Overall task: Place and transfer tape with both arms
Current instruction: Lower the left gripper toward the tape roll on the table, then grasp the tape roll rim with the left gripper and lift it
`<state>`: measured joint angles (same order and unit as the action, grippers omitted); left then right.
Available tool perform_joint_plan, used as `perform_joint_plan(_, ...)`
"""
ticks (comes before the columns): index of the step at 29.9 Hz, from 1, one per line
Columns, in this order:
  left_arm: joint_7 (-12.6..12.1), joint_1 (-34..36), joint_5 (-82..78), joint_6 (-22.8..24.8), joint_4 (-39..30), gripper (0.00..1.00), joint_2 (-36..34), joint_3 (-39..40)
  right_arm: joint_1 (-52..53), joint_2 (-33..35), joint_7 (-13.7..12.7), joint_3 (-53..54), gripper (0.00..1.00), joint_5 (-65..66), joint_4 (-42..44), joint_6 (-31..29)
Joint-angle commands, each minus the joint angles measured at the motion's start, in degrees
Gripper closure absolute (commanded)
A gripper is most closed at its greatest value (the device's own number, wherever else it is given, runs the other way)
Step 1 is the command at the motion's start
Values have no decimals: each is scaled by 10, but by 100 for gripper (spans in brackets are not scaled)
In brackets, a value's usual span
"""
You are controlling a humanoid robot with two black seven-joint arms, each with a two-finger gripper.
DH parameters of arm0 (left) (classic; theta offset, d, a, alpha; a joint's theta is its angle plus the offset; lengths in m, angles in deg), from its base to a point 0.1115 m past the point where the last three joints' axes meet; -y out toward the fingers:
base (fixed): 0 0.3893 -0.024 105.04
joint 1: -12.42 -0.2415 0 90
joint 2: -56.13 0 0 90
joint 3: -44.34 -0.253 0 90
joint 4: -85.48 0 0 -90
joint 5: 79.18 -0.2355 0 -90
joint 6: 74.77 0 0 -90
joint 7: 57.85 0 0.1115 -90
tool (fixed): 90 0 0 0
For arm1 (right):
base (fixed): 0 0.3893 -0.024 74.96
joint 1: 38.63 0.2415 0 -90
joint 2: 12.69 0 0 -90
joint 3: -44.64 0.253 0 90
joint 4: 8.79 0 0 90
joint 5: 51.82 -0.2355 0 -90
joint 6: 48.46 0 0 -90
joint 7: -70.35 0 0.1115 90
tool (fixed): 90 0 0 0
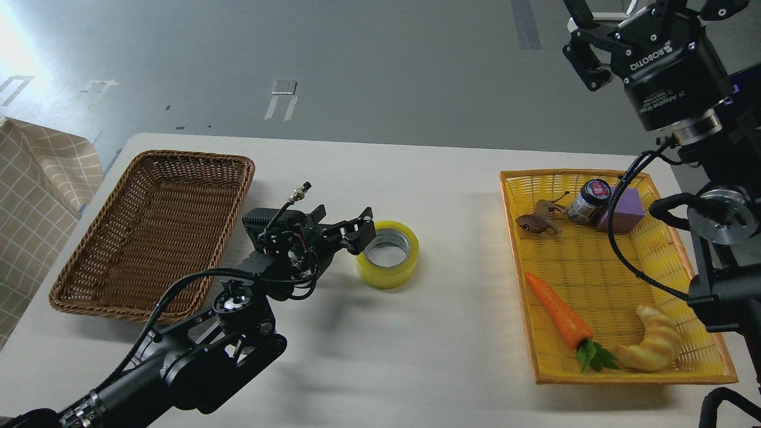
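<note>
The yellow tape roll (389, 270) lies flat on the white table (380, 356) near its middle, hole facing up, whitish core showing. My left gripper (343, 221) reaches in from the lower left and sits just left of the roll, jaws apart. One fingertip (364, 233) is at the roll's left rim; I cannot tell whether it touches. My right gripper (585, 38) is raised high at the top right, above the far end of the yellow tray, jaws apart and empty.
A brown wicker basket (89, 261) stands at the left, with nothing in it. A yellow tray (707, 356) at the right holds a carrot (556, 312), a croissant (654, 342), a toy animal (538, 220), a small jar (588, 202) and a purple block (627, 208). Checked cloth (35, 196) hangs at the far left.
</note>
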<state>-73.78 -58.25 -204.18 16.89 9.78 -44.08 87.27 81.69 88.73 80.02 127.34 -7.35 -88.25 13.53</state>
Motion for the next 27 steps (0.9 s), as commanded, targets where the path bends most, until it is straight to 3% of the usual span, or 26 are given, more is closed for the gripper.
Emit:
perform_joint_plan(1,0,11,0,1,5,2,0,-15,-3,0,0,1,0,0,1,0)
perform_joint_plan(27,0,23,0,2,30,2,10,-64,-11,0,-1,-2,0,0,2,0)
